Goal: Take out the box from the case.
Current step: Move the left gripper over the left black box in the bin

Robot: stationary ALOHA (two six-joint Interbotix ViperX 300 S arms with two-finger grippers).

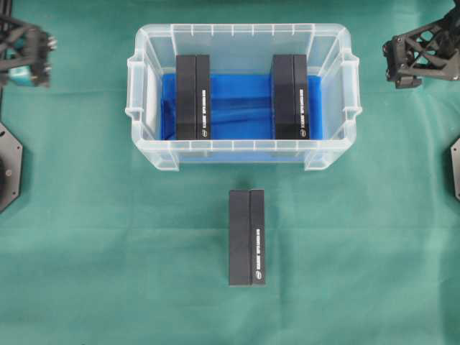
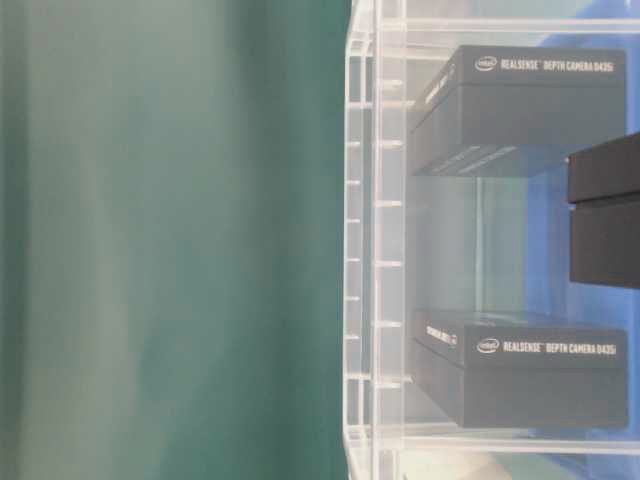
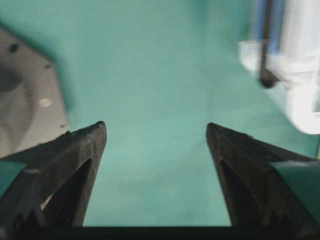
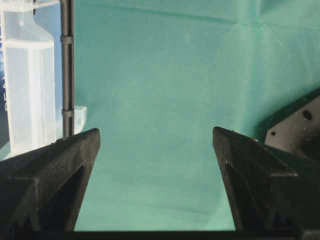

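clear ribbed plastic case [image 1: 243, 154] holds two matte black boxes on blue lining: left box [image 1: 192, 97], right box [image 1: 290, 96], long axes running front-to-back. third box [image 1: 247, 237] lies outside on green worktop [image 1: 108, 251]. left jaws [image 3: 156, 131] and right jaws [image 4: 156, 136] gape wide, empty, each flanking the case; right jaws clearly nearer.

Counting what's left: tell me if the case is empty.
Not empty. The case holds two black boxes; a third lies outside on the cloth.
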